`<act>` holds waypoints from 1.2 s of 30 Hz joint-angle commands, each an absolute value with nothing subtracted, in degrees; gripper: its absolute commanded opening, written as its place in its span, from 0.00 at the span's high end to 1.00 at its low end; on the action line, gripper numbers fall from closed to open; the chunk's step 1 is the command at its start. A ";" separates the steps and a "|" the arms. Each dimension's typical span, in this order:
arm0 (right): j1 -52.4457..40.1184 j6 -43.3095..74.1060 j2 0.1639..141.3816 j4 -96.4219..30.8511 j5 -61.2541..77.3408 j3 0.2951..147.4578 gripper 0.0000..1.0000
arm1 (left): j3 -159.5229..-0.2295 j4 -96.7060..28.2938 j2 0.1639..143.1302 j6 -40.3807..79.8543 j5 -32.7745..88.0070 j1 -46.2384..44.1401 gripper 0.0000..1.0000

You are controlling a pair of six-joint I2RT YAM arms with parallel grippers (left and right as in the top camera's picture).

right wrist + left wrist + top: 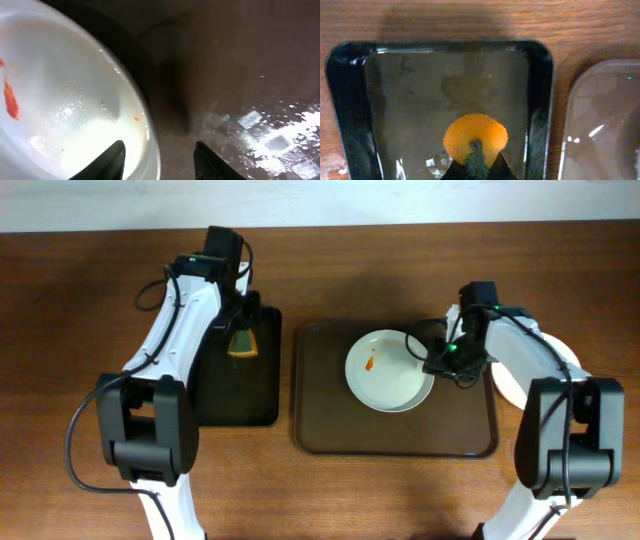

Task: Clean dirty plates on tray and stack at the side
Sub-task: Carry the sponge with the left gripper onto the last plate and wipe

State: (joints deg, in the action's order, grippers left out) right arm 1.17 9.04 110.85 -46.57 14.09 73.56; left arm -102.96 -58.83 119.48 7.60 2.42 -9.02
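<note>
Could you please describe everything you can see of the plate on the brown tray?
The plate is round, shallow, glossy white, ceramic-looking, lying flat near the middle of the brown tray. A small orange-red sauce smear marks its left inside. The right gripper has open jaws astride its right rim; contact is unclear.

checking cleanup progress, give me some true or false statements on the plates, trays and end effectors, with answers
The plate on the brown tray bears an orange-red smear. True.
The left end effector holds the orange sponge over the brown tray. False: over the black tray.
The right end effector is open, the plate's rim between its fingers. True.
Three plates lie on the brown tray. False: one; another white plate lies on the table beside it.
</note>
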 commanded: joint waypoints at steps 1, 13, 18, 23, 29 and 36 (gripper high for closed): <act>1.56 6.72 109.93 -46.96 19.46 74.52 0.54 | -104.47 -58.70 117.49 8.05 2.57 -8.88 1.00; 3.16 3.46 109.93 -47.11 24.73 74.54 0.45 | -105.06 -56.23 117.49 7.42 2.24 -9.54 1.00; 7.79 -0.27 109.93 -50.24 33.41 74.52 0.44 | -106.91 -46.89 117.67 10.70 29.26 -11.64 1.00; 6.76 3.51 109.97 -50.37 31.05 72.36 0.44 | -106.91 -39.11 120.99 14.15 19.09 -25.76 1.00; 6.76 3.46 109.97 -50.39 31.05 71.46 0.44 | -106.91 -33.91 127.52 17.34 16.14 -35.16 1.00; 6.59 3.49 109.97 -47.46 30.76 69.89 0.47 | -106.91 -34.30 131.00 17.32 16.03 -37.23 0.89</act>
